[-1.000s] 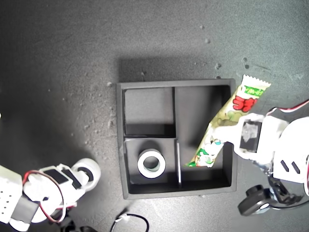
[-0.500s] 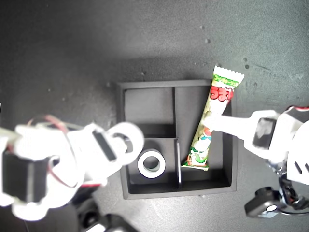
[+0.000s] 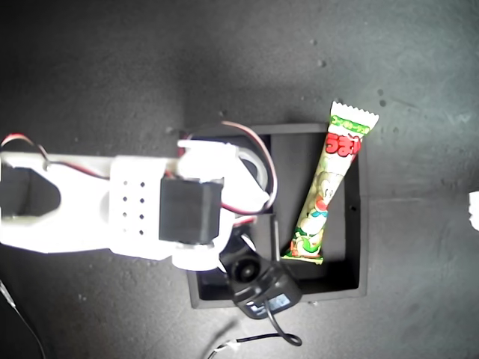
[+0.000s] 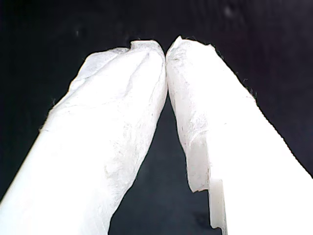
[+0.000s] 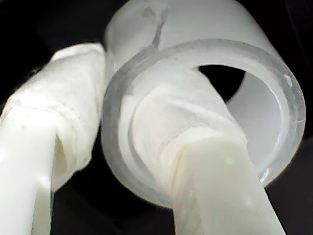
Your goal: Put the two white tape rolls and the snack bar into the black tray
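Observation:
In the second wrist view my second gripper is shut on a white tape roll, one finger through its hole and one outside. The exterior view shows this arm reaching in from that view's left, with the gripper and roll over the black tray's far left compartment. The green and white snack bar lies slanted in the long compartment, its far end over the tray's wall. My first gripper is shut on nothing, above dark ground. The other tape roll is hidden under the arm.
The second arm's white body and its black camera module with a cable cover the tray's left half in the exterior view. A white sliver of the other arm shows at that view's right edge. The dark table is speckled.
My second arm swung from the exterior view's lower left to over the tray, carrying its roll. The other arm let go of the snack bar, which now rests in the tray, and withdrew right.

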Controlling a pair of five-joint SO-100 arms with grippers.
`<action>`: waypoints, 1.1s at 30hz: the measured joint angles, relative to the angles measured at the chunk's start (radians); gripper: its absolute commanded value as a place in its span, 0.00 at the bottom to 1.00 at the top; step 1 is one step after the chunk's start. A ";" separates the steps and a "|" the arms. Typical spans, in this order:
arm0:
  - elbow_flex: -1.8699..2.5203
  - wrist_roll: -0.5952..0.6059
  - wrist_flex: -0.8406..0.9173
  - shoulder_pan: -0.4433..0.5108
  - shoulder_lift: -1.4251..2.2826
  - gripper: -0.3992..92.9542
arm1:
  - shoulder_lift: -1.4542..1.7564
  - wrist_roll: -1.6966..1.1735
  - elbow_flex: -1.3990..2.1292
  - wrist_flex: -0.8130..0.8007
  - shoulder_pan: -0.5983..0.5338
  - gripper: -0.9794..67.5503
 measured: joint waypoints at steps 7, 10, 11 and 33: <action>0.054 -0.040 0.000 -0.003 -0.005 0.15 | 0.365 0.021 0.623 -0.262 0.014 0.01; 0.054 -0.040 0.000 -0.009 -0.002 0.14 | 0.387 0.021 0.762 -0.336 -0.021 0.01; 0.055 -0.040 0.000 -0.011 0.014 0.12 | 0.394 0.017 0.808 -0.364 -0.034 0.01; 1.852 -0.187 -0.462 -0.117 1.799 0.00 | 1.241 -0.098 1.836 -0.670 0.043 0.01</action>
